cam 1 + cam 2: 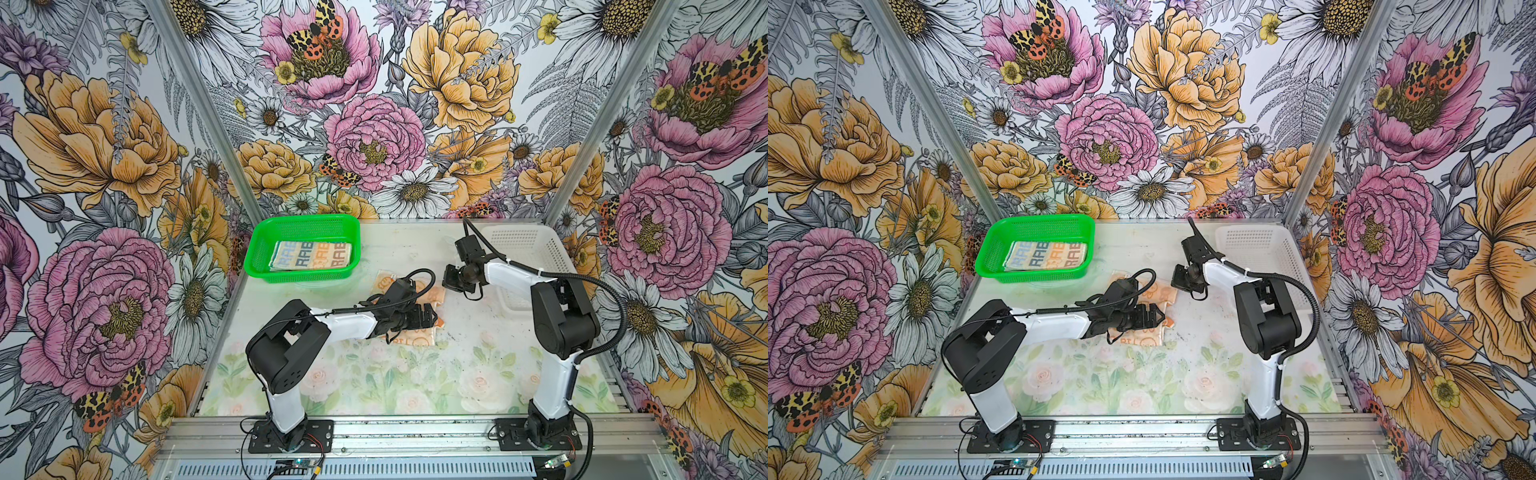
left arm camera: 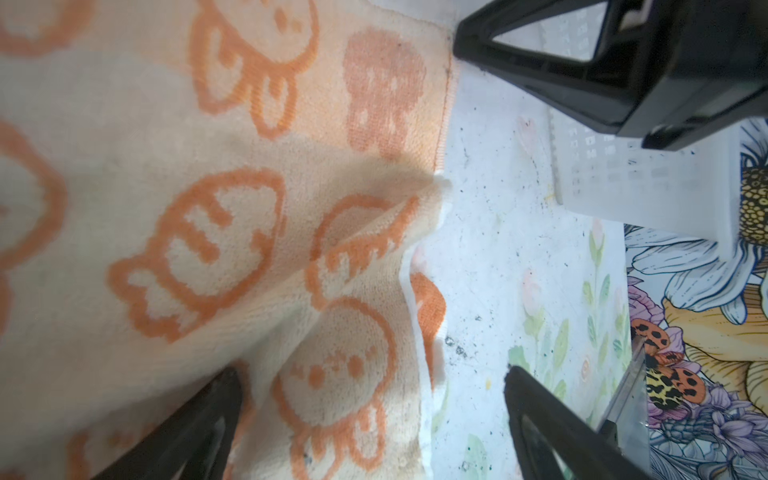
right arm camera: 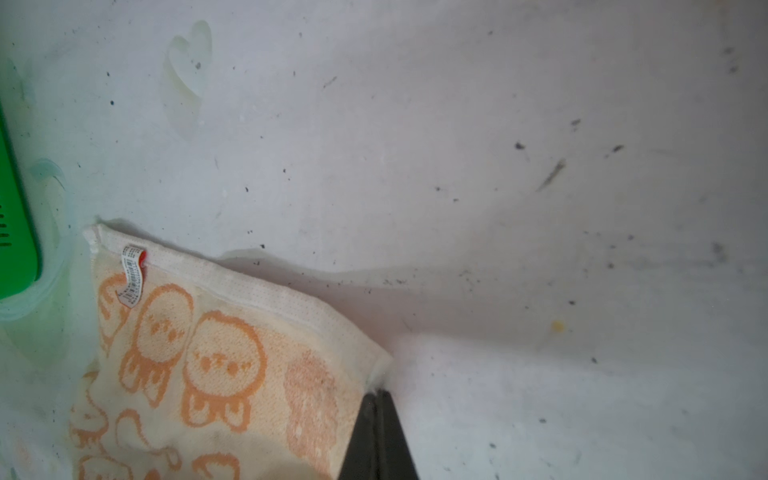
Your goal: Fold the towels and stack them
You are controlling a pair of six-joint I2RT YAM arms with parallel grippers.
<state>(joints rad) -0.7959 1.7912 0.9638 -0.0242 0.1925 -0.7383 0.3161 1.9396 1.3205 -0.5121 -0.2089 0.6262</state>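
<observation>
I saw white links (image 1: 345, 322) and black joints (image 1: 561, 316) on both arms (image 1: 286, 399), ribbed black cables (image 1: 582, 279) tied along them, black base plates (image 1: 316, 434), and triangular black fingers (image 2: 536, 79) on the left gripper (image 1: 433, 316).

Booth papered in big flowers, under bright, even light.

Papered on the back wall (image 1: 374, 124), left wall (image 1: 83, 208) and right wall (image 1: 685, 208) with large pink and orange peonies, white daisies, grey ferns and spotted moths; framed at the corners by two slanting aluminium posts (image 1: 203, 108); floored with a worn, speckled white tabletop (image 1: 457, 257), printed toward the front with faded pale roses and green leaves; edged in front by an aluminium rail (image 1: 415, 432).
</observation>
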